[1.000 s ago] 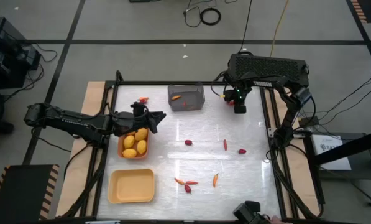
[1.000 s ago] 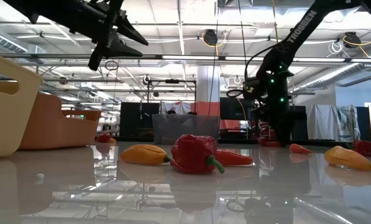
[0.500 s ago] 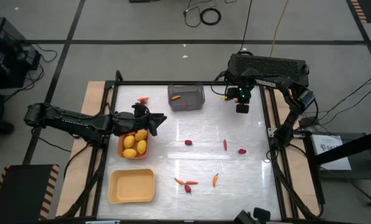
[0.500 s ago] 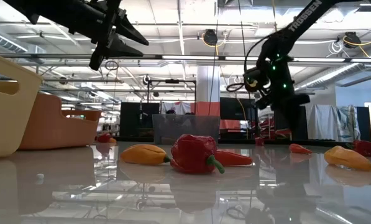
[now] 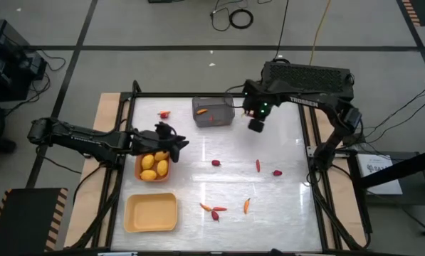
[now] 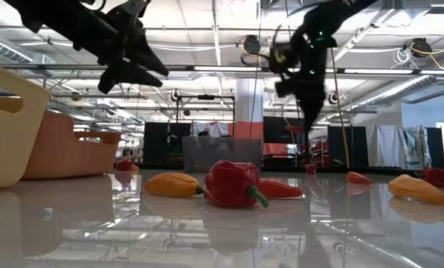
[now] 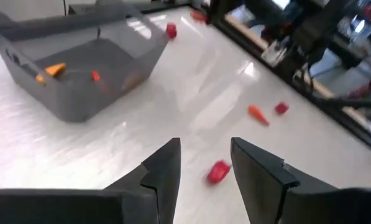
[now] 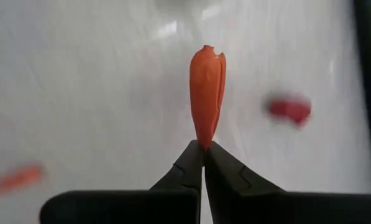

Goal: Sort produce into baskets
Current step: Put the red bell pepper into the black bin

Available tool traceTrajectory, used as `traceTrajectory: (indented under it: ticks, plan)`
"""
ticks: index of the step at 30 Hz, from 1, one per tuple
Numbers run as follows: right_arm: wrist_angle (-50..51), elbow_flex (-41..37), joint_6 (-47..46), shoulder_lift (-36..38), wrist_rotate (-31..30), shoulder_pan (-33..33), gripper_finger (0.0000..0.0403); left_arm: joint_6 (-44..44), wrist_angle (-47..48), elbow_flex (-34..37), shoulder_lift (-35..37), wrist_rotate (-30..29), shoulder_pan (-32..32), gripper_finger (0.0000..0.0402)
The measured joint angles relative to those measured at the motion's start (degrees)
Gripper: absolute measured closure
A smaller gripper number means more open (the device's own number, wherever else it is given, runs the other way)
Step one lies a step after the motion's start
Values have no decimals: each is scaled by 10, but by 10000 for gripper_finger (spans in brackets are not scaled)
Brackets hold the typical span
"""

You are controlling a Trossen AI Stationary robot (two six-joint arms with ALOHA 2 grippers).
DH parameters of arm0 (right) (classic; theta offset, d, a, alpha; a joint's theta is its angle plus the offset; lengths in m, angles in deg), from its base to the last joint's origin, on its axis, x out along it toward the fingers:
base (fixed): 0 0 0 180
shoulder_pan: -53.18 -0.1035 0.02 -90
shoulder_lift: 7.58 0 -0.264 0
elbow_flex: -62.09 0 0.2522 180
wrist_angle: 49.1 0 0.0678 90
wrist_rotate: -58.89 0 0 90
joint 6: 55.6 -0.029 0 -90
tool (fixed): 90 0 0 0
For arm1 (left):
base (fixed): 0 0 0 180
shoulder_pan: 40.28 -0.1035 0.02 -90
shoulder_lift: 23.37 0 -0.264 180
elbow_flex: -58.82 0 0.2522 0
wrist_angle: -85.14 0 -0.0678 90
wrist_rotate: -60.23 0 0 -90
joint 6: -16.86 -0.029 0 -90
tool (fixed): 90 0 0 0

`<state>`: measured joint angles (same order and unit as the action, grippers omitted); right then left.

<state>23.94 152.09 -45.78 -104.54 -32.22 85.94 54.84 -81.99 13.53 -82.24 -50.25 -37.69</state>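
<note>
Right gripper [image 8: 202, 148]: jaws pinched on the pointed end of one orange-red chili pepper [image 8: 207, 93], long axis running straight ahead past the tips, grey bin [image 5: 213, 112] just beside them; left gripper [image 7: 204, 165] farther, jaws apart.

Your white table [image 5: 269, 213] carries a grey bin [image 5: 213, 112] at its far edge, two trays [image 5: 151, 212] along its left edge, and scattered produce [image 5: 216, 210].

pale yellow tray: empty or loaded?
Empty. High view shows the pale yellow tray with a bare floor, no produce inside.
</note>
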Motion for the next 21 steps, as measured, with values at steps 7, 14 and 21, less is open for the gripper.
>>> traceTrajectory:
  ticks: [7, 14, 21]
  plan:
    - [-140, 8, -81, 0, 0, -53, 401, -31, 18, 0, 0, 43, 0, 253]
    - [-286, 8, -168, 0, -3, -74, 400, -56, 31, 0, 0, 87, 0, 253]
    - [-381, 8, -202, -12, -6, -74, 385, -57, 34, 0, 0, 127, 1, 253]
